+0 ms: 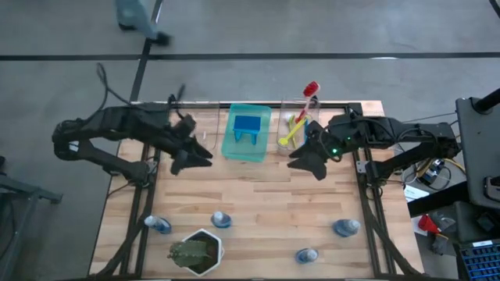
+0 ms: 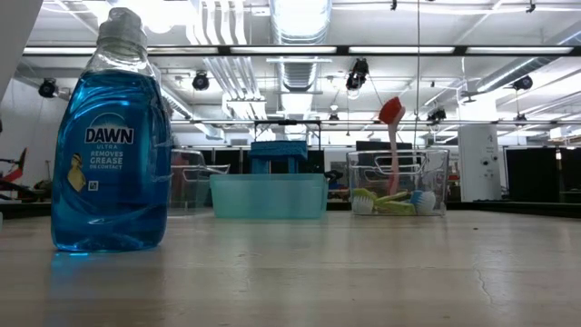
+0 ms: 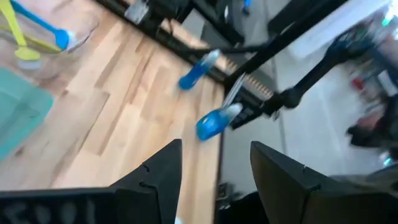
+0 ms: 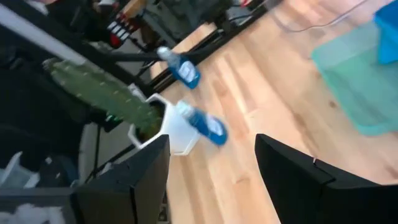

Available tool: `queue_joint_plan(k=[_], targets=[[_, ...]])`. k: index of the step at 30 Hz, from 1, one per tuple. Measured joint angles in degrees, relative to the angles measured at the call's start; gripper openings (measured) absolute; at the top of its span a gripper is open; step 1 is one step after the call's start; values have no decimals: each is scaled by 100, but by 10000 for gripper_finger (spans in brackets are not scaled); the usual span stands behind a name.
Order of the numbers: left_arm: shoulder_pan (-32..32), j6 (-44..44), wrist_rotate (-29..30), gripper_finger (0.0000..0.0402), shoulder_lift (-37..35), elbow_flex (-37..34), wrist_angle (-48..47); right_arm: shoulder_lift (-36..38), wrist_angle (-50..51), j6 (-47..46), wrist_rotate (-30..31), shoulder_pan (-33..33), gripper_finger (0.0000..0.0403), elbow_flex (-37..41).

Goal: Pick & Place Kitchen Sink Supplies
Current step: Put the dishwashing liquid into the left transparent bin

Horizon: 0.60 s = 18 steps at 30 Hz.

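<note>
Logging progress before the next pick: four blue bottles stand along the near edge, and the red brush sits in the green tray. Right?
Not quite. The four blue bottles are as you say, but the red brush stands in the clear bin, beside the green tray. The high view shows it.

The near blue bottle [image 2: 109,145] reads "DAWN ULTRA" — "REMOVES GREASE ON CONTACT" on its label.

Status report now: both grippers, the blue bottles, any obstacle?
Left gripper and right gripper open, empty, above mid-table. Four blue bottles standing near front edge, untouched. Plant pot stands between two bottles.
</note>
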<state>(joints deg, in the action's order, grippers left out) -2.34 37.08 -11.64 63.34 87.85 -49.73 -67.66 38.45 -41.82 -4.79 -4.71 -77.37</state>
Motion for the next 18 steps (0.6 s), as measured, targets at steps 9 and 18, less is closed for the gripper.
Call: queue_joint_plan(k=[9, 18], targets=[[-234, 358, -577, 181, 822, 0, -194, -4, -10, -23, 412, 0, 230, 349], [-859, 389, -328, 208, 1454, -2, -708, -4, -19, -18, 559, -2, 227, 378]])
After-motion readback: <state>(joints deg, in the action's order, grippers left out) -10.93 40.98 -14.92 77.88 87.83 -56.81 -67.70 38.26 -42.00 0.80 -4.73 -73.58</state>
